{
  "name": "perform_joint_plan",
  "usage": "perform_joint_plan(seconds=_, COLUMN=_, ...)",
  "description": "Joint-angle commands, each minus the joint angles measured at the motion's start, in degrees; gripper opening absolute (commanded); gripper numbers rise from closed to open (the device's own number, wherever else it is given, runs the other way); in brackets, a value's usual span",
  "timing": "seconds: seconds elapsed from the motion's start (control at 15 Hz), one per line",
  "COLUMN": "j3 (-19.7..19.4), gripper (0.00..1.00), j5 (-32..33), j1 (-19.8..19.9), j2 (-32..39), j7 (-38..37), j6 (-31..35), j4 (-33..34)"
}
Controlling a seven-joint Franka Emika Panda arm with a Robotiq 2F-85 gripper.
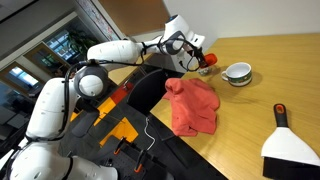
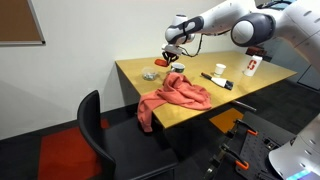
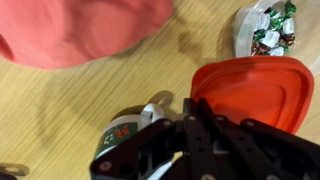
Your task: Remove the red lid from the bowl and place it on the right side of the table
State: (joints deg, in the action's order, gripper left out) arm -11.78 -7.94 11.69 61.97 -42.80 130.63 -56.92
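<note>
Red cloth (image 1: pixel 192 105) droops over the chair-side table edge. Gripper (image 3: pixel 192 112) clamped on the red lid (image 3: pixel 255 90) at its rim, held above the tabletop, probably for carrying. Bowl (image 3: pixel 262 30) further in from that edge, uncovered, sweets showing.

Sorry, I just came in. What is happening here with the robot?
The gripper holds the red lid, already off the bowl and raised above the table. The open bowl, with wrapped sweets in it, stands on the table near a red cloth. The lid is not yet set down.
</note>
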Motion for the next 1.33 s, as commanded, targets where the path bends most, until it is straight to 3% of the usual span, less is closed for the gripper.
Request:
perform_joint_plan(seconds=0.0, j3=-0.7, gripper=0.02, j5=-0.3, j1=-1.2, j2=-8.1, j7=0.0, j6=5.3, j4=-13.7)
perform_joint_plan(seconds=0.67, j3=-5.7, gripper=0.02, j5=-0.2, j1=-4.3, j2=-21.4, j7=-3.6, j6=15.6, j4=-37.7)
perform_joint_plan(seconds=0.93, j3=-8.7, gripper=0.02, j5=0.2, j1=-4.9, j2=-28.7, j7=-5.9, j6=20.5, j4=-48.4)
perform_joint_plan(seconds=1.27, j3=-14.4, gripper=0.02, j5=1.7, j1=-5.0, j2=-38.2, j7=-9.9, j6=21.4, j4=-62.5)
